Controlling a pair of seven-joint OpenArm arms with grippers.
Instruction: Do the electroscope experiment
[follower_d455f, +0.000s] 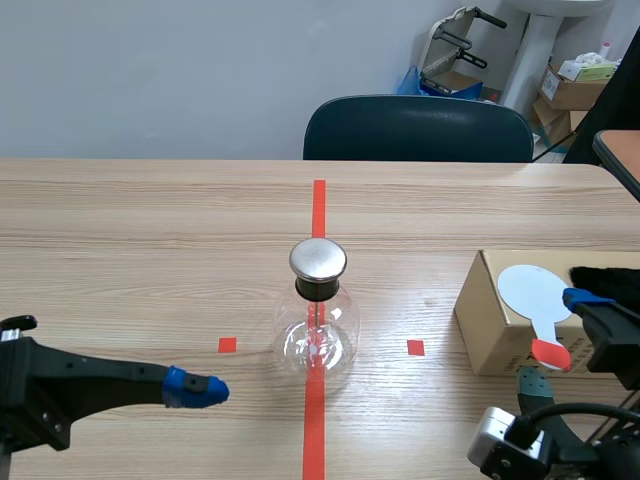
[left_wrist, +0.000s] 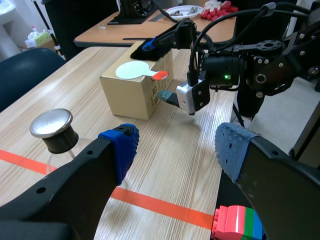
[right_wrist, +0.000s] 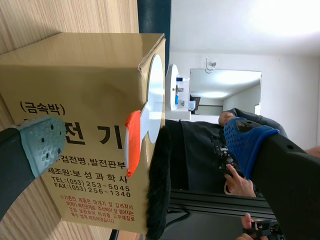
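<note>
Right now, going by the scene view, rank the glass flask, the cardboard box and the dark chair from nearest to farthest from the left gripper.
1. Glass flask: mid-table on the red line, just right of the left gripper.
2. Cardboard box: on the table's right side, past the flask.
3. Dark chair: beyond the table's far edge.

The left arm (follower_d455f: 90, 382) lies low at the near left and points toward the middle. The left gripper (left_wrist: 176, 146) has its fingers spread partly apart. The right arm (follower_d455f: 600, 445) is at the near right. The right gripper (right_wrist: 145, 142) is rolled on its side, fingers also apart, one above the other.
</note>
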